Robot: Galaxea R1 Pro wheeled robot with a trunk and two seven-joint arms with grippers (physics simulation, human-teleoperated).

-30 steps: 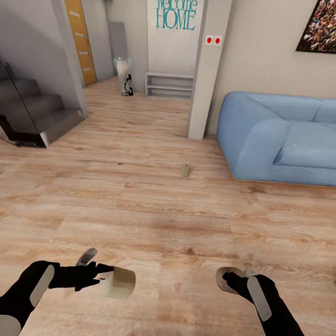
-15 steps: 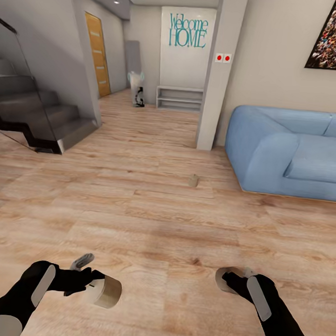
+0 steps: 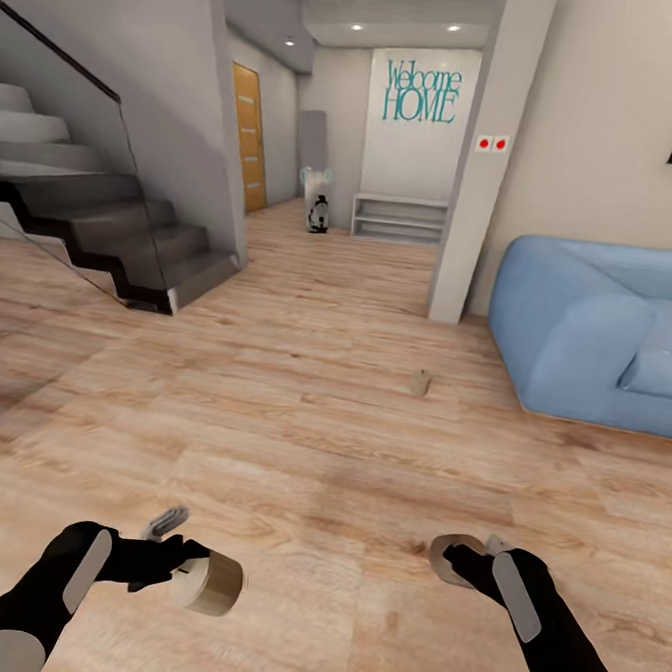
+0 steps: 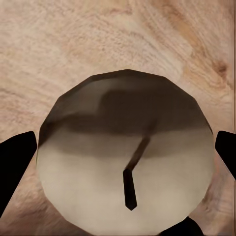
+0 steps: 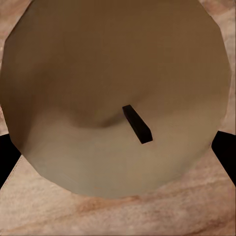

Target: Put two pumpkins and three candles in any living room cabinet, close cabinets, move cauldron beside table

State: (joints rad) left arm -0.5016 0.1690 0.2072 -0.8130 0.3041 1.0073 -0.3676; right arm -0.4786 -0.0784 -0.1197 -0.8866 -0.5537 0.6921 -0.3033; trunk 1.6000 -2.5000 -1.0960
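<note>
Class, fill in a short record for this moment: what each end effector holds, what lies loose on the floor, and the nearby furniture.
left end effector: shut on a candle, wick visible in the left wrist view
right end effector: shut on a second candle
floor: third candle lying loose on the wood floor
furniture: blue sofa at right, staircase at left

Both black arms low, extended forward; left gripper (image 3: 191,574) clamped on squat beige wax candle (image 3: 213,583), right gripper (image 3: 453,558) on another (image 3: 442,557).
</note>
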